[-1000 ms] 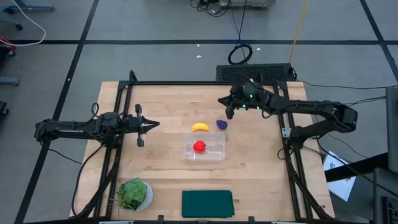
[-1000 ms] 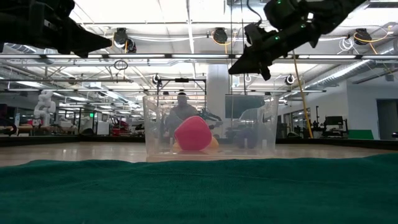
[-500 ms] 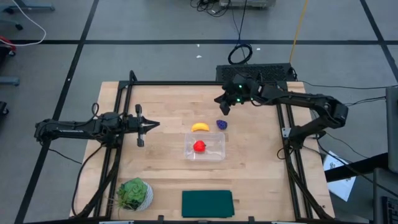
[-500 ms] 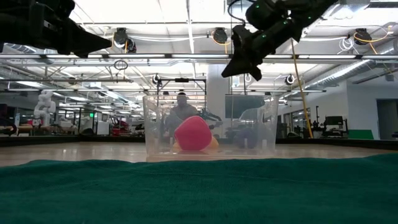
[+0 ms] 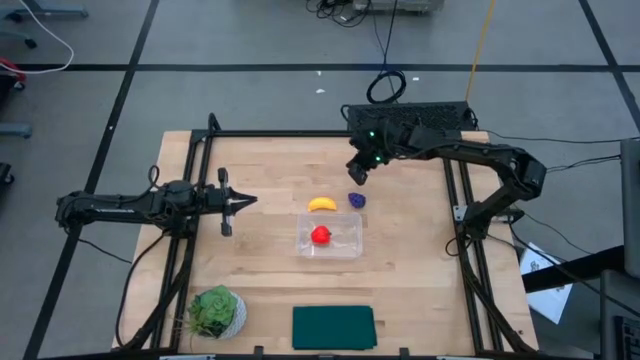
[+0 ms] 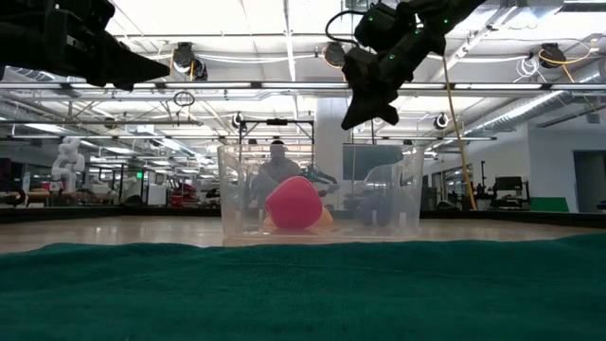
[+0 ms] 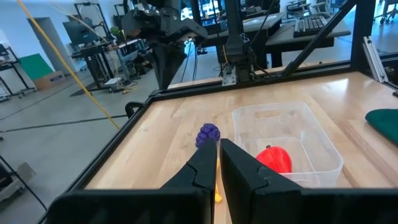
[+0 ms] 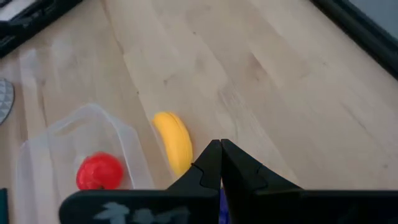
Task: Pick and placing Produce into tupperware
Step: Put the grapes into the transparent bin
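Nearest the camera's edge of the table, on the near side of the tupperware, lies the dark green cloth, with the leafy plant off to its left; neither is part of the job. The tupperware itself sits mid-table with the red fruit already inside, so one of three pieces looks done. Just beyond the tupperware's far wall rests the banana, and beside it, toward the far right corner, the purple grape cluster, both on bare wood, apart from the container. Well to the tupperware's left, the left gripper waits, fingers pressed together, holding nothing. Farther back, the right gripper hangs above the table just beyond the grapes, jaws closed and empty. My read: it's lining up over the grapes or banana, and would have to open before descending.
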